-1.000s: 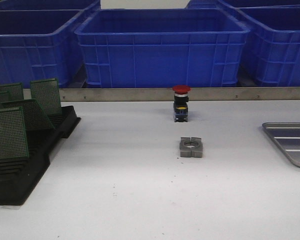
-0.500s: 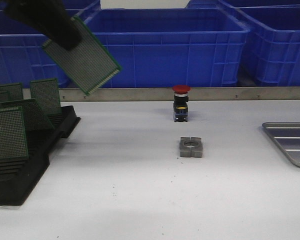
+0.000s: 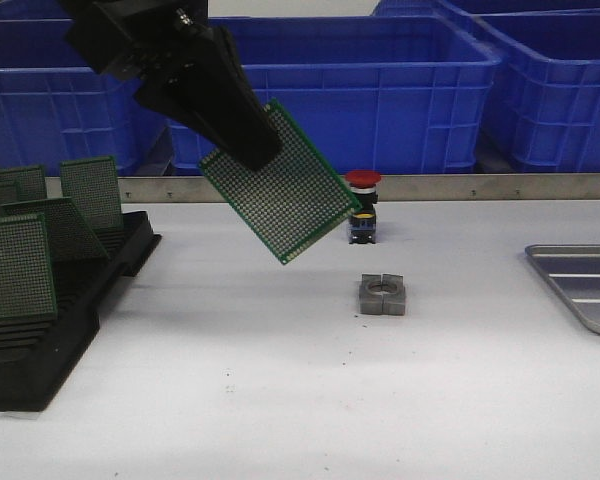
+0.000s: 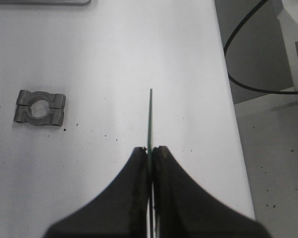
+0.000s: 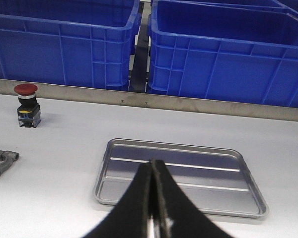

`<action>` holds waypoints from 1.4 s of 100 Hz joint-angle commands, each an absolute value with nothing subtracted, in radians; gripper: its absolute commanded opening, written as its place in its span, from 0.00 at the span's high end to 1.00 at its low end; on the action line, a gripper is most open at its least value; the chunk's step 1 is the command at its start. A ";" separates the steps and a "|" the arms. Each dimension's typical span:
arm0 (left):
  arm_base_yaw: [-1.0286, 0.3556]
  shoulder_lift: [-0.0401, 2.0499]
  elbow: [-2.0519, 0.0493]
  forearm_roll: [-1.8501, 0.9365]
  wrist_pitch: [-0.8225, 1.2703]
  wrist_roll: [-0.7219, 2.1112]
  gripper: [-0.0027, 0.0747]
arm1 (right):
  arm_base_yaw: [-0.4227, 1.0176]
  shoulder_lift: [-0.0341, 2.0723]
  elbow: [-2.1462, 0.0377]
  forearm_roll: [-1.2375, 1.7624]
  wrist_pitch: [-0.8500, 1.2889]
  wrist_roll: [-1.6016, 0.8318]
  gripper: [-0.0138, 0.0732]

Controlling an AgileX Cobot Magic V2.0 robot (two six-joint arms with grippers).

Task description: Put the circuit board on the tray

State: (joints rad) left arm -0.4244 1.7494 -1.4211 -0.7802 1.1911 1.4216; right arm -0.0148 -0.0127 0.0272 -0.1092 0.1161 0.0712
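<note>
Front: left gripper (image 3: 242, 140) pinches circuit board (image 3: 285, 185) aloft by one edge, well left of tray (image 3: 580, 283), so it travels clear | Left wrist: fingers (image 4: 138, 163) clamp board edge-on | Right wrist: right gripper (image 5: 153, 181) pressed together, empty, above tray

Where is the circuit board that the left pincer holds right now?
In the front view the board hangs tilted in the left pincer above the table, left of the red button.
</note>
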 commanded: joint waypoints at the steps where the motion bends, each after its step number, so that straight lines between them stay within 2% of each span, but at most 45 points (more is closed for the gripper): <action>1: -0.431 1.704 -1.454 -0.845 1.191 1.410 0.99 | -0.012 -0.021 -0.020 -0.120 0.080 0.075 0.91; 17: -0.431 1.704 -1.454 -0.847 1.191 1.410 0.99 | -0.011 0.061 -0.172 -0.120 0.302 0.075 0.91; 36: -0.431 1.704 -1.454 -0.847 1.191 1.410 0.99 | -0.011 0.292 -0.394 -0.015 0.639 0.075 0.91; 49: -0.431 1.704 -1.454 -0.847 1.191 1.410 0.99 | -0.011 0.471 -0.487 0.122 0.688 0.062 0.89; 56: -0.431 1.704 -1.454 -0.847 1.191 1.410 0.99 | -0.011 0.563 -0.517 0.204 0.676 0.014 0.79; 61: -0.431 1.704 -1.454 -0.847 1.191 1.410 0.99 | -0.011 0.624 -0.534 0.278 0.655 -0.032 0.66; 71: -0.431 1.704 -1.454 -0.847 1.191 1.410 0.99 | -0.011 0.743 -0.568 0.448 0.610 -0.176 0.34; 78: -0.431 1.704 -1.454 -0.847 1.191 1.410 0.99 | -0.007 0.816 -0.597 0.578 0.618 -0.340 0.23; 94: -0.431 1.704 -1.454 -0.849 1.191 1.410 0.99 | 0.029 0.983 -0.655 0.906 0.676 -0.806 0.28; 113: -0.431 1.704 -1.454 -0.849 1.192 1.410 0.99 | 0.108 1.151 -0.694 1.282 0.809 -1.448 0.28; 125: -0.431 1.704 -1.454 -0.849 1.192 1.410 0.99 | 0.166 1.248 -0.709 1.409 0.822 -1.676 0.28; 140: -0.431 1.704 -1.454 -0.849 1.192 1.410 0.99 | 0.235 1.370 -0.749 1.423 0.835 -1.751 0.28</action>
State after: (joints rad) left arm -0.4244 1.7494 -1.4244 -0.7834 1.1895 1.4210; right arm 0.2028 1.3331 -0.6967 1.3514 0.7975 -1.6796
